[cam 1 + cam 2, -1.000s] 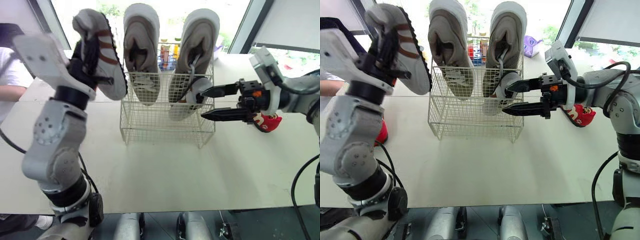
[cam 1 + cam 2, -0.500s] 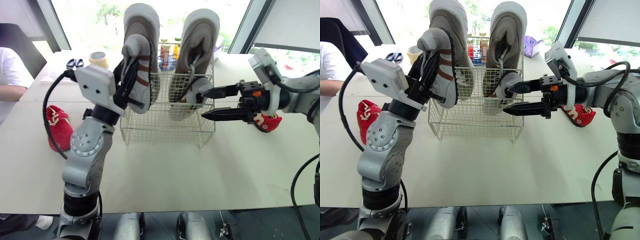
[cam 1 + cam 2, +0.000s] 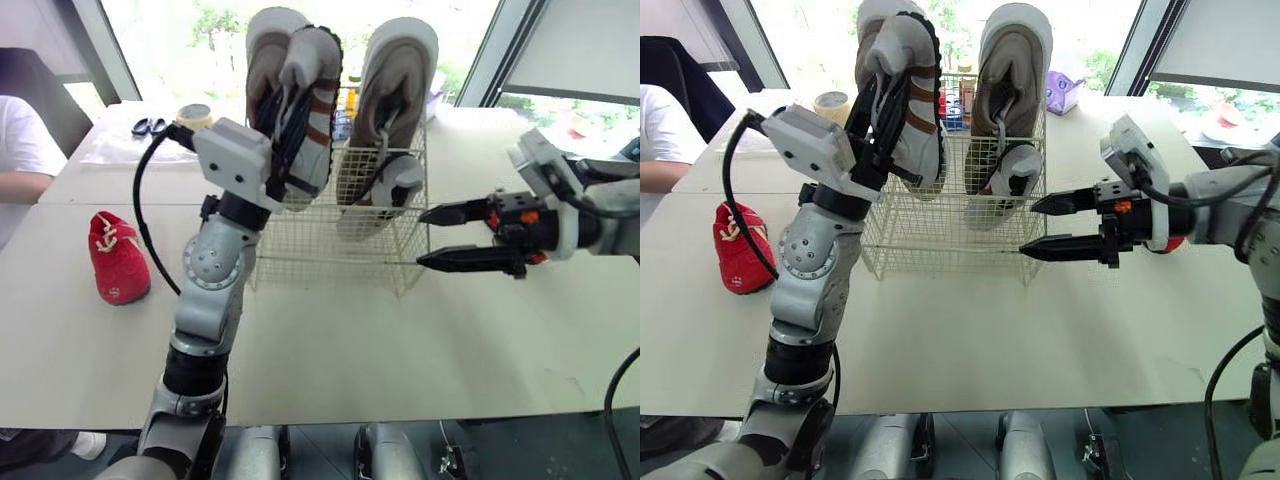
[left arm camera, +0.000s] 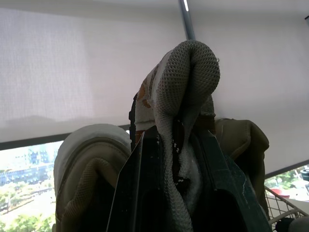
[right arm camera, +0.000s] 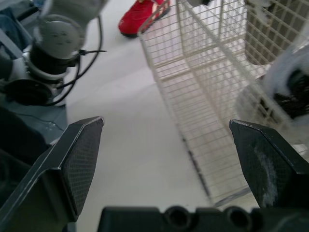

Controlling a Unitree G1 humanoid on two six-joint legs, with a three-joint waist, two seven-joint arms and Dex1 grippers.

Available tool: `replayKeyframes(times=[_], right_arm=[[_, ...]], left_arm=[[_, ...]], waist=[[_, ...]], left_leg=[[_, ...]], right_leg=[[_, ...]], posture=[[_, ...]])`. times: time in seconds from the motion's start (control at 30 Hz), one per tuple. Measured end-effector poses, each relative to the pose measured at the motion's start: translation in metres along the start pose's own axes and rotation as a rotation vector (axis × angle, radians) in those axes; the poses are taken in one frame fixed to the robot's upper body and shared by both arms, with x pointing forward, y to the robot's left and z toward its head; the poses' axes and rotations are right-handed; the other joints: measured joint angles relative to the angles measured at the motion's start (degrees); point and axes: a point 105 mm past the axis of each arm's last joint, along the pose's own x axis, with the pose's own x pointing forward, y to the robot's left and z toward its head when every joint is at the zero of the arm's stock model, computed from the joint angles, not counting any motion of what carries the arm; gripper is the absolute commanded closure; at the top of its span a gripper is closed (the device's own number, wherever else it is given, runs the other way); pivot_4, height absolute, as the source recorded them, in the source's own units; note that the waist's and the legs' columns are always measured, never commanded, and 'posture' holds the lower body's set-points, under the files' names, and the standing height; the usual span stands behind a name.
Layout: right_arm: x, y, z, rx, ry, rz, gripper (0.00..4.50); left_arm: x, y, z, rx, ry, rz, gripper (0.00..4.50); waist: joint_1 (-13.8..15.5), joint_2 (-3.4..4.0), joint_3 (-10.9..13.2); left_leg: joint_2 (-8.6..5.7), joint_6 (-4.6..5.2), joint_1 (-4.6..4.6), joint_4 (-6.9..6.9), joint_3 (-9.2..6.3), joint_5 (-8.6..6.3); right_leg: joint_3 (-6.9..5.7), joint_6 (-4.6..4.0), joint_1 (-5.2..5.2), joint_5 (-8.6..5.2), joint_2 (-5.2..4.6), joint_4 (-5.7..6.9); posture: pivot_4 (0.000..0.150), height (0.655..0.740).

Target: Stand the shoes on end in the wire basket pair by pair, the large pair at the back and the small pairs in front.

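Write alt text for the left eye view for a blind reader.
The left gripper holds a small striped shoe upright at the basket's left, in front of one of two large beige shoes standing at the back. A small grey shoe stands front right; the right gripper hangs open beside the basket. A red shoe lies on the table.

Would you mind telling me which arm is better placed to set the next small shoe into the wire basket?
The left: the left hand is shut on the striped small shoe, right over the wire basket's left side. The right hand is open and empty beside the basket.
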Motion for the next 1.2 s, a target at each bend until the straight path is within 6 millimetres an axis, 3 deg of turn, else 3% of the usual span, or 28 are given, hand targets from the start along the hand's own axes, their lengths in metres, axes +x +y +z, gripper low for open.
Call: replayKeyframes(times=[0.13, 0.23, 0.47, 0.67, 0.7, 0.9, 1.2], right_arm=[[0.004, 0.008, -0.003, 0.019, -0.022, -0.009, 0.00], [0.003, 0.010, -0.010, 0.041, -0.019, -0.040, 0.00], [0.000, 0.010, -0.015, 0.067, -0.038, -0.090, 0.00], [0.001, 0.009, -0.012, 0.050, -0.055, -0.102, 0.00], [0.001, 0.009, -0.012, 0.048, -0.058, -0.101, 0.00], [0.005, 0.005, -0.014, 0.051, -0.064, -0.087, 0.00], [0.005, -0.007, -0.020, 0.062, -0.065, -0.087, 0.00]], left_arm=[[0.001, -0.004, -0.008, -0.004, -0.017, -0.001, 4.29], [-0.002, -0.009, -0.027, -0.004, 0.022, 0.000, 4.29], [-0.032, -0.016, -0.068, -0.085, 0.226, -0.019, 4.29], [-0.040, -0.011, -0.067, -0.159, 0.338, -0.013, 4.29], [-0.041, -0.009, -0.065, -0.169, 0.345, -0.012, 3.26], [-0.057, -0.006, -0.068, -0.240, 0.448, -0.031, 0.50], [-0.066, 0.011, -0.049, -0.336, 0.537, -0.075, 0.50]], waist=[[0.00, 0.01, -0.01], [0.25, 0.03, -0.02], [-0.07, 0.06, -0.04], [-0.08, 0.22, -0.15], [-0.14, 0.22, -0.16], [0.03, 0.30, -0.20], [-0.11, 0.31, -0.21]], left_leg=[[0.00, 0.00, 0.01, 0.00, 0.00, 0.00], [-0.02, 0.03, -0.02, 0.03, -0.01, -0.01], [0.01, 0.05, 0.03, 0.00, -0.01, -0.03], [0.00, 0.05, 0.03, -0.02, -0.24, -0.03], [0.00, 0.05, 0.03, -0.02, -0.24, -0.03], [0.00, 0.06, 0.04, 0.02, -0.33, -0.03], [0.02, 0.04, 0.04, -0.01, -0.36, -0.02]], right_leg=[[0.00, 0.00, 0.02, 0.00, 0.00, -0.01], [-0.02, 0.00, 0.03, 0.00, -0.01, -0.02], [-0.02, 0.00, 0.03, 0.00, 0.01, 0.00], [-0.01, 0.00, 0.06, 0.00, 0.01, -0.04], [-0.01, 0.00, 0.06, 0.00, 0.03, -0.05], [-0.04, 0.00, 0.12, 0.00, 0.07, -0.03], [-0.04, 0.00, 0.11, -0.01, 0.09, -0.04]], posture=[[0.150, 0.6675], [0.150, 0.6675], [0.150, 0.6675], [0.150, 0.6675], [0.150, 0.6675], [0.150, 0.6675], [0.150, 0.6675]])
